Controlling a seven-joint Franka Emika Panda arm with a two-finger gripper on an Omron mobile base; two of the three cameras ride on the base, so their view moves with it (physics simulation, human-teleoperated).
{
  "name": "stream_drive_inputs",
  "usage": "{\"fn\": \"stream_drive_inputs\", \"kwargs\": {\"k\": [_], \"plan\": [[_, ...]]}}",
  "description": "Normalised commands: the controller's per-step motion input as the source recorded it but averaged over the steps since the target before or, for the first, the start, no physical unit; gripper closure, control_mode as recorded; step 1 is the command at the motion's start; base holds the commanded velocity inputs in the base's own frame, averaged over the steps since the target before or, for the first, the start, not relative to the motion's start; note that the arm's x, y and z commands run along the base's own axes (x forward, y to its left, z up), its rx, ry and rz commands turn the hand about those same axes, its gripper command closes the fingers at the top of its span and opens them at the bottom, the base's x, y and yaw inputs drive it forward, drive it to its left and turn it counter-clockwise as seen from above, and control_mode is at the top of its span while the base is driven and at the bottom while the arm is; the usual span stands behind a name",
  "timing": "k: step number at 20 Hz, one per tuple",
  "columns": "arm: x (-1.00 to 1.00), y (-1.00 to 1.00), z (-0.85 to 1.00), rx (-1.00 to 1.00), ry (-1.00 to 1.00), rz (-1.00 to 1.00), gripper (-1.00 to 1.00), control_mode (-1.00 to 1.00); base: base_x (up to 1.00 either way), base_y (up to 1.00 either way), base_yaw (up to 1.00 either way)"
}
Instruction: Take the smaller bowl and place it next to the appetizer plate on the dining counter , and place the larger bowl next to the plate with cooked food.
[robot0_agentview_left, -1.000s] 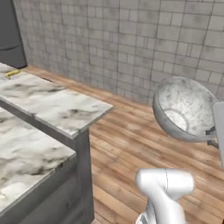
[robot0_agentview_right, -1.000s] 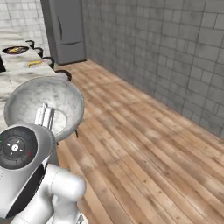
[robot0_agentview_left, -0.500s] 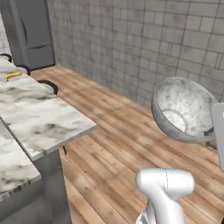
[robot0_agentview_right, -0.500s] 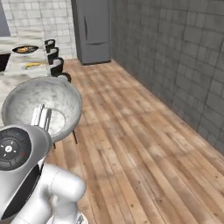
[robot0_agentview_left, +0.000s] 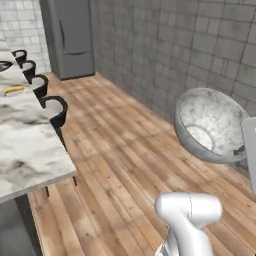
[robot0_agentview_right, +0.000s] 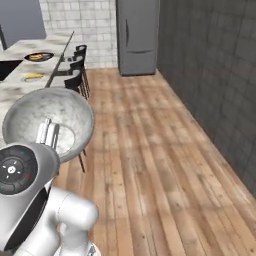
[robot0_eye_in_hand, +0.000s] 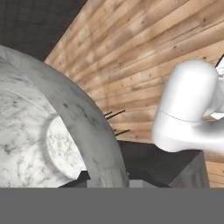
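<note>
The larger bowl (robot0_agentview_left: 212, 125), deep and grey-white speckled, hangs tilted in the air over the wood floor, with my gripper (robot0_agentview_right: 47, 135) shut on its rim. In the hand view the bowl's rim (robot0_eye_in_hand: 87, 122) curves up right in front of the fingers. The dining counter (robot0_agentview_left: 25, 145) runs along the left. Far down it sits the dark plate with cooked food (robot0_agentview_right: 39, 57), a hot dog, and nearer is the appetizer plate with its yellow banana (robot0_agentview_right: 34, 77). The smaller red bowl is out of view.
Several black bar stools (robot0_agentview_left: 55, 110) line the counter's side facing the floor. A grey fridge (robot0_agentview_right: 137, 37) stands at the far end against the tiled wall. A dark stone wall (robot0_agentview_left: 200, 45) runs along the right. Open wood floor (robot0_agentview_right: 150, 150) lies between.
The whole picture has swung: the base turned, so the counter slid to the left and the fridge and stools came into view. The bowl stays in the gripper.
</note>
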Motion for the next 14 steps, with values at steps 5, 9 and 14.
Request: {"fn": "stream_drive_inputs", "kwargs": {"k": [5,9,14], "plan": [[0.00,0.00,0.00,0.00,0.00,0.00,1.00,1.00,1.00,-1.00,0.45],[0.00,0.00,0.00,0.00,0.00,0.00,1.00,1.00,1.00,-1.00,0.43],[0.00,0.00,0.00,0.00,0.00,0.00,1.00,1.00,1.00,-0.94,0.45]]}}
